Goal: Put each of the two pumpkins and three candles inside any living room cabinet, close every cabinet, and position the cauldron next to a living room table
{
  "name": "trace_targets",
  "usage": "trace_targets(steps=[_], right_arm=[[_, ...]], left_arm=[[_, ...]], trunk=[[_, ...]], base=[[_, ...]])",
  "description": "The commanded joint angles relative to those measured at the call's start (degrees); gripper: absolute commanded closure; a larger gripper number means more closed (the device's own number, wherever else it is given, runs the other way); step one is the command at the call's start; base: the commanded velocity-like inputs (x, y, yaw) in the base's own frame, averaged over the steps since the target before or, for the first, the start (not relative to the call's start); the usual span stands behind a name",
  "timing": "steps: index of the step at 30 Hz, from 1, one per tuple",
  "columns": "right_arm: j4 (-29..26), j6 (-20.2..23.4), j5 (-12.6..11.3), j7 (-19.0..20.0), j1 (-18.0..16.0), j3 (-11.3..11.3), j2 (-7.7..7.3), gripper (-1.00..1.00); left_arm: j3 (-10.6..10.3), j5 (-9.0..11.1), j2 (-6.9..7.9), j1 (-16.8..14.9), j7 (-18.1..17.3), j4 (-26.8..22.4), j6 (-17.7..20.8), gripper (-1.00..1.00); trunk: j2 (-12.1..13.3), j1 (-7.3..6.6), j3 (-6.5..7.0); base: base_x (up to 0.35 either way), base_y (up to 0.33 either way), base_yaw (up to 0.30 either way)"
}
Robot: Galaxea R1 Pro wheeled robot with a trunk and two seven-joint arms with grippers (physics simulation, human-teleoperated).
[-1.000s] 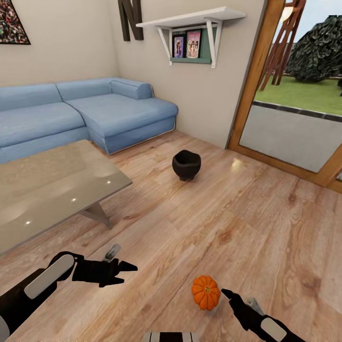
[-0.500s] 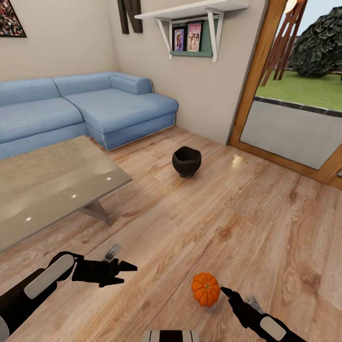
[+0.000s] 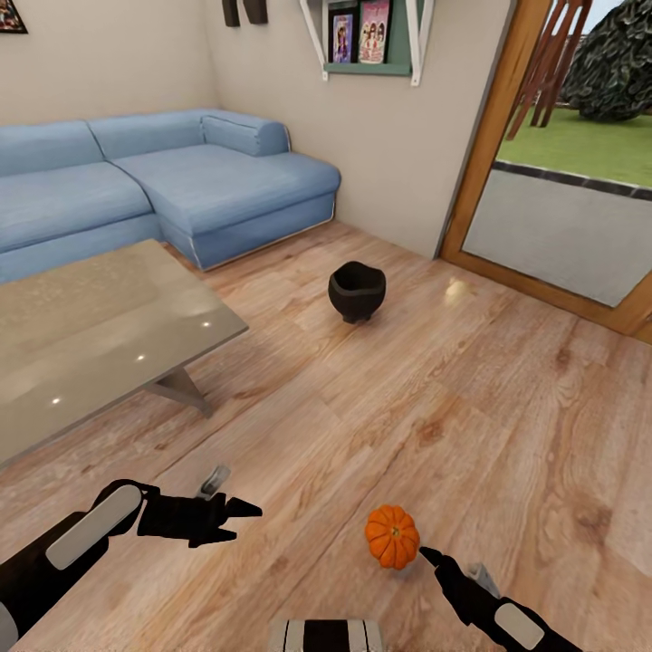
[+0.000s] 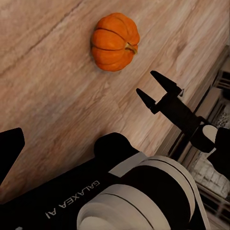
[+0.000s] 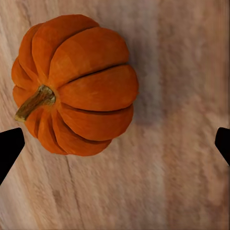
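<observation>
A small orange ribbed pumpkin [image 3: 392, 536] lies on the wood floor just ahead of my right gripper [image 3: 433, 561]. The right wrist view has the pumpkin [image 5: 74, 84] close up on its side, stem pointing sideways. My black fingertips [image 5: 9, 146] stand wide apart at the two edges, open and not touching it. My left gripper [image 3: 243, 523] hovers open and empty over the floor to the left. From its wrist camera I see the pumpkin [image 4: 115, 42] and the right gripper [image 4: 153, 85]. The black cauldron [image 3: 356, 292] stands on the floor farther ahead, right of the glossy table [image 3: 81, 344].
A blue corner sofa [image 3: 181, 177] lines the back wall behind the table. A wooden-framed glass door [image 3: 561, 226] fills the right side, with a wall shelf [image 3: 362, 36] of pictures beside it. Bare wood floor [image 3: 453, 407] stretches between the pumpkin, the cauldron and the door.
The whole picture has shifted as the camera tipped downward; the room slid up in view. Both grippers keep their places in the picture, and the pumpkin now sits slightly farther from the bottom edge.
</observation>
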Motion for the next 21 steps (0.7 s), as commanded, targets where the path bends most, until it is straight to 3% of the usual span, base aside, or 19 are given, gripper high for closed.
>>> trace_targets(steps=[1, 10, 21], right_arm=[[0.01, 0.17, -0.53, 0.13, -0.03, 0.33, -0.04, -1.0], [-0.07, -0.1, -0.53, 0.21, -0.03, 0.33, -0.03, -1.0], [-0.08, -0.28, -0.5, 0.15, -0.03, 0.33, -0.01, -1.0]], left_arm=[[-0.13, -0.46, 0.03, -0.06, -0.6, 0.02, -0.01, -1.0], [-0.13, -0.52, 0.02, -0.06, -0.6, 0.02, -0.01, -1.0], [-0.13, -0.48, -0.05, -0.06, -0.44, 0.02, -0.01, -1.0]], trunk=[[-0.03, 0.01, -0.27], [-0.03, 0.01, -0.27], [-0.03, 0.01, -0.27]], base=[[0.0, 0.0, 0.0], [0.003, 0.001, 0.0], [0.125, 0.034, 0.0]])
